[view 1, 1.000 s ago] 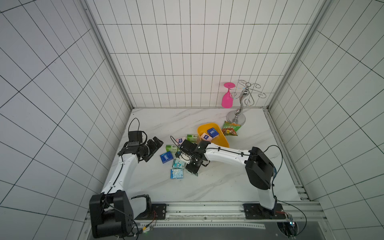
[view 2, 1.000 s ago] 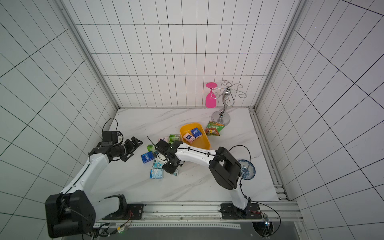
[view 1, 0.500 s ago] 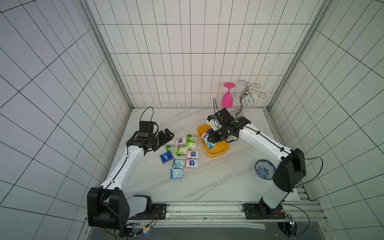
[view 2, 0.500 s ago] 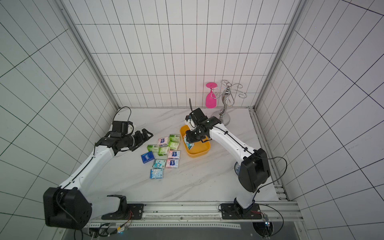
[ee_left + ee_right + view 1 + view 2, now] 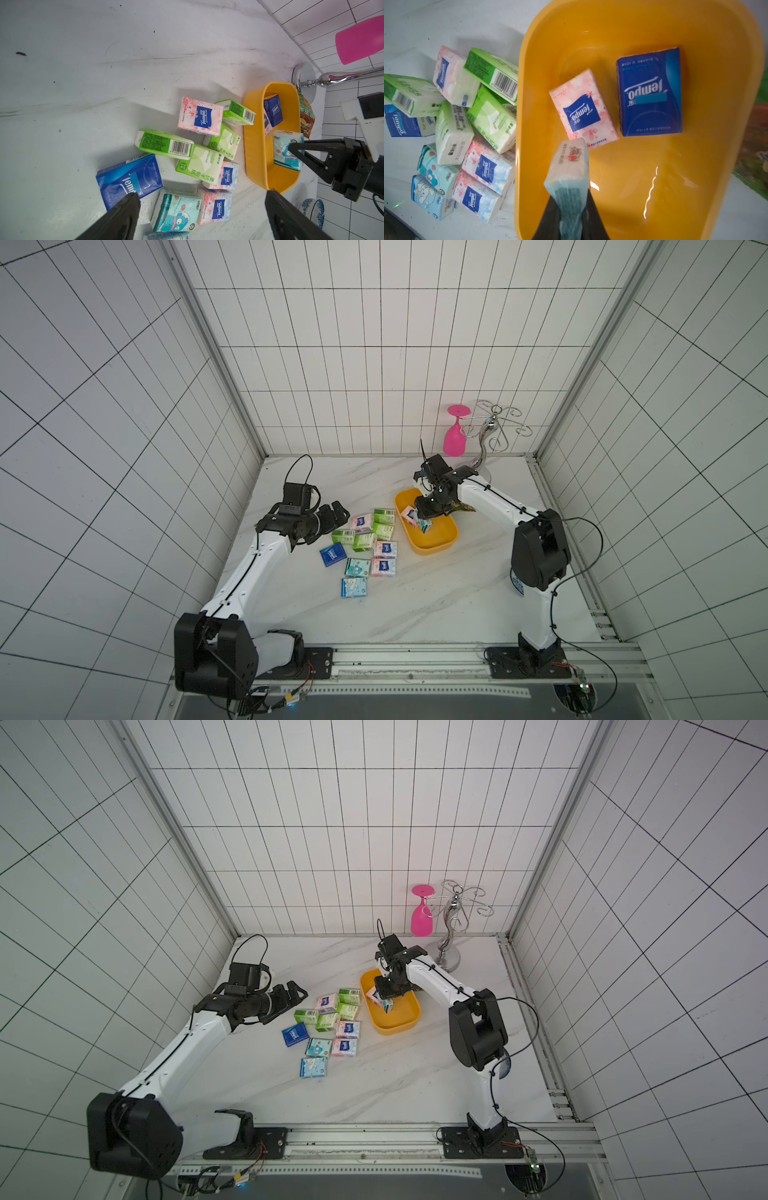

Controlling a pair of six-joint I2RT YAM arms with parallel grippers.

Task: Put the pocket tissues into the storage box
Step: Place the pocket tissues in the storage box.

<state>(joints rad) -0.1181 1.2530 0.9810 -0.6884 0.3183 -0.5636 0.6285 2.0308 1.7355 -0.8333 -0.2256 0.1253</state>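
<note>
My right gripper point(image 5: 569, 199) is shut on a light teal packet point(image 5: 568, 170) of pocket tissues, held edge-down just above the yellow-orange storage box point(image 5: 664, 187). A pink-white packet point(image 5: 583, 112) and a dark blue packet point(image 5: 650, 93) lie flat in the box. In both top views the right gripper point(image 5: 424, 518) point(image 5: 384, 998) hangs over the box's point(image 5: 436, 541) point(image 5: 401, 1017) far half. Several more packets point(image 5: 370, 543) lie heaped on the table left of the box. My left gripper point(image 5: 334, 516) point(image 5: 202, 197) stands open at the heap's left side, holding nothing.
A green-and-orange snack bag point(image 5: 465, 508) lies against the box's right side. A chrome rack point(image 5: 486, 435) with a pink glass point(image 5: 455, 439) stands in the back right corner. A blue-and-white bowl point(image 5: 313, 209) sits behind my right arm's base.
My right arm has carried the teal packet from the heap to above the box. The left arm has reached in towards the heap's left side, its gripper still open.
</note>
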